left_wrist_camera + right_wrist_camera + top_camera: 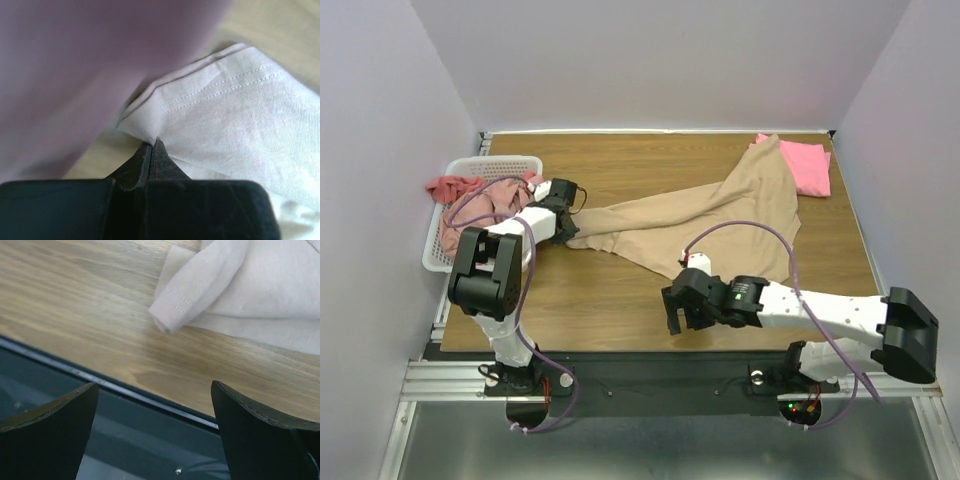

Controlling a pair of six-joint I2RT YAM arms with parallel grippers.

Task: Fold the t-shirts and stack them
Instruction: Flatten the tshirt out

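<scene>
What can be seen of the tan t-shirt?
The tan t-shirt is soft plain cloth with double-stitched hems, crumpled and unfolded. It lies stretched diagonally across the wooden table, its far end overlapping a bright pink t-shirt. The left end effector is shut on a hemmed edge at its narrow left end. A rolled sleeve lies just ahead of the open right end effector, untouched.

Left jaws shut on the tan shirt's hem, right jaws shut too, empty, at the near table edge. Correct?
No. On the right gripper the jaws stand wide open, empty, at the near table edge: see the right wrist view. The left gripper is shut on the tan shirt.
</scene>
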